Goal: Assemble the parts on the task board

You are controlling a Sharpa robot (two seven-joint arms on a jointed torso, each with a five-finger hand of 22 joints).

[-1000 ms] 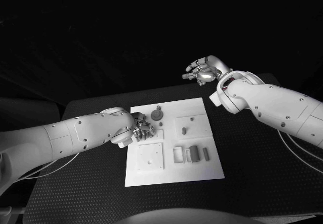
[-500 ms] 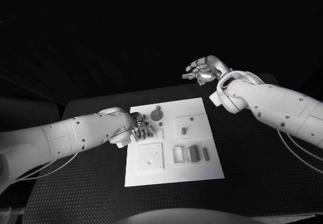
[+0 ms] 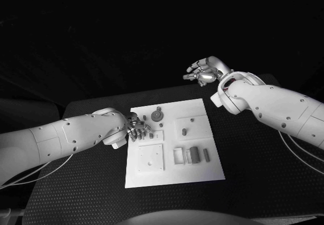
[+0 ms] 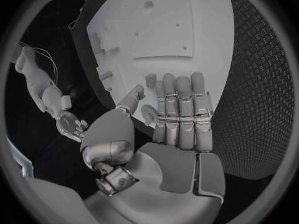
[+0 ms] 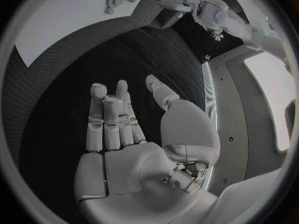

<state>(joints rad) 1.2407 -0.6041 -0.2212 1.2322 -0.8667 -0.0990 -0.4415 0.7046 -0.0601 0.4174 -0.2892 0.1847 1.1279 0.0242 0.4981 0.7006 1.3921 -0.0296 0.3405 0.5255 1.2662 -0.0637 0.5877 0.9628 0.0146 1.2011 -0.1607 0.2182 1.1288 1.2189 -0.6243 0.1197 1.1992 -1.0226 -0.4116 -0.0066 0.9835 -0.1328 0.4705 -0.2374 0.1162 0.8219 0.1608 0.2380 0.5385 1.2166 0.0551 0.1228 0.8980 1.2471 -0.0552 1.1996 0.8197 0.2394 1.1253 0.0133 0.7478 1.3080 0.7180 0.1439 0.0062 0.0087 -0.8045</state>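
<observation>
The white task board [image 3: 202,112] lies mid-table. On it are a round grey part with a peg [image 3: 157,115], a small grey part [image 3: 187,131] in a square recess, and several grey pieces [image 3: 193,153] set in slots. My left hand [image 3: 138,129] hovers at the board's left edge, its fingers [image 4: 179,109] straight and together over the board [image 4: 162,30], holding nothing. My right hand [image 3: 202,70] is raised beyond the table's far edge, away from the board. Its fingers [image 5: 109,117] are loosely extended and hold nothing.
A square white plate [image 3: 150,157] with small holes sits in the board's near-left part. Black textured matting [image 3: 256,159] surrounds the board on all sides. The right wrist view shows the board's corner [image 5: 69,20] and my left arm [image 5: 206,10] far off.
My left arm has drawn back slightly to the left, with the fingers still over the board's edge. The right arm and the parts have not moved.
</observation>
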